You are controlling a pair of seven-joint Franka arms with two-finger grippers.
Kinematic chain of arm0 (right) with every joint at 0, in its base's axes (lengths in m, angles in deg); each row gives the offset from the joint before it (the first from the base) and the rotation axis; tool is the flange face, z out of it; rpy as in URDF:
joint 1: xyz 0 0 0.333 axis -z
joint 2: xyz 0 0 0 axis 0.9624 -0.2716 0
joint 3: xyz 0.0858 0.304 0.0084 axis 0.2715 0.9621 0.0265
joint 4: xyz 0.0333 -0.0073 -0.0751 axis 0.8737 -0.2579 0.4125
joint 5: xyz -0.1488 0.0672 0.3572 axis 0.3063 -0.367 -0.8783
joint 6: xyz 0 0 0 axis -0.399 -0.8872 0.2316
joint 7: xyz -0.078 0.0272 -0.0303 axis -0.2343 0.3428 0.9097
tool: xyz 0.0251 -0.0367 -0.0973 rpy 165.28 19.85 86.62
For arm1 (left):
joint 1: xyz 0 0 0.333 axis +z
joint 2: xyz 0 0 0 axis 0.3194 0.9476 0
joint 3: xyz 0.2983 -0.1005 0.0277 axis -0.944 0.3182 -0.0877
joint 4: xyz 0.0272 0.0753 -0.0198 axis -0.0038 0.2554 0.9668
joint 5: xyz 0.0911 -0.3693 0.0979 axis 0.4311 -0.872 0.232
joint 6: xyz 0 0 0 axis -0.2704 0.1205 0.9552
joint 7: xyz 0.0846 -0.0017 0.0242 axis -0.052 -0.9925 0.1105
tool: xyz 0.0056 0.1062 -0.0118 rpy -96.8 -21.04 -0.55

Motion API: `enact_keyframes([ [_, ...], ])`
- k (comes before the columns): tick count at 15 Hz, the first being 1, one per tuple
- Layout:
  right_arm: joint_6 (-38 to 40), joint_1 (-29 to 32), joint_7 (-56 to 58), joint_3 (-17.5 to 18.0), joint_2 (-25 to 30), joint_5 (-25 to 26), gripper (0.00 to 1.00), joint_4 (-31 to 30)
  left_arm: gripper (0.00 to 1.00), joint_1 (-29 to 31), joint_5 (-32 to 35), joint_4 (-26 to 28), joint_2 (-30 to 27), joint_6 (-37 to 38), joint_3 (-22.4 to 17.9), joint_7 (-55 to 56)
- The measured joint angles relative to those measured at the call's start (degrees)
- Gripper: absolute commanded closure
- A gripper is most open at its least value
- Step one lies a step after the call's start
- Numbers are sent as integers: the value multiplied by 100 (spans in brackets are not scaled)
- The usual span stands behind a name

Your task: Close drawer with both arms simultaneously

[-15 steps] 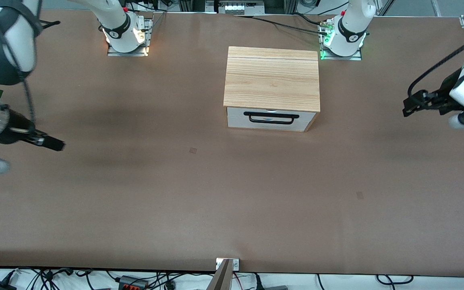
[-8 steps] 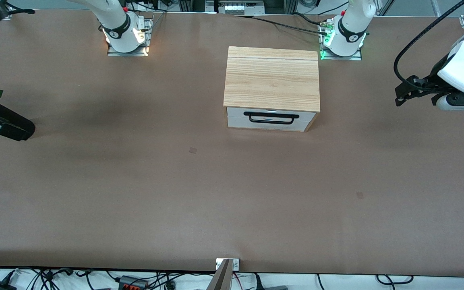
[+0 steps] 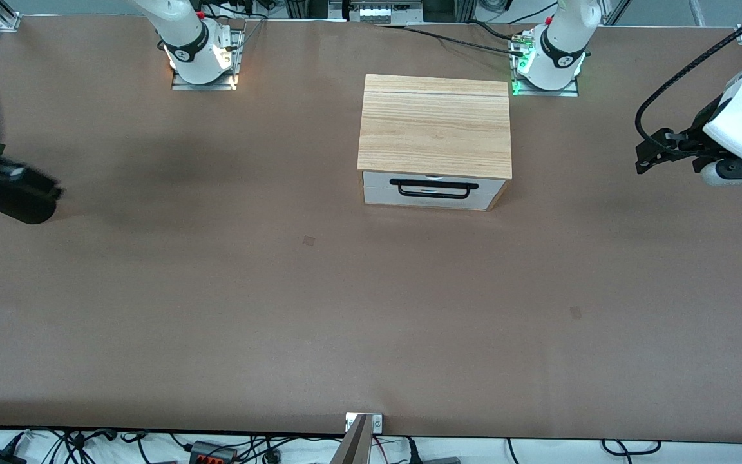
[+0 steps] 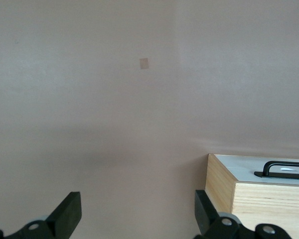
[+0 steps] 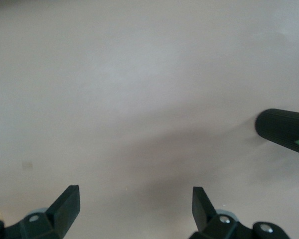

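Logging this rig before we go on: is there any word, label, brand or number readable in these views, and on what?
No text can be read.
Dark bands on the two arm bases carry small white marks, too small to read.
The cabinet and drawer front bear no label.

A wide brown table fills nearly the whole front view, its surface matte with soft shadows. Along the lower edge of the frame, black cables lie tangled on a pale floor, with a small metal bracket at bottom centre. Metal framing runs across the top edge.
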Motion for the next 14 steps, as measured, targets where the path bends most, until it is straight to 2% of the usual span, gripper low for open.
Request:
enact_keyframes([
  [1,49,370,-24,589,187,77,0,-238,0,-1,0,0,0,0,21,-10],
  [2,160,662,-69,1018,326,101,0,-386,0,-2,0,0,0,0,47,-13],
  [3,231,825,-85,1233,430,94,0,-475,0,-4,0,0,0,0,64,-13],
  [6,155,1043,-84,1268,604,70,0,-624,0,-5,0,0,0,0,72,-14],
  [10,-765,1151,-150,1203,1022,33,0,-1404,0,-3,0,-1,2,0,70,-14],
  [14,-896,1141,-200,1241,1088,21,0,-1525,0,-169,0,0,21,-1,-59,-27],
])
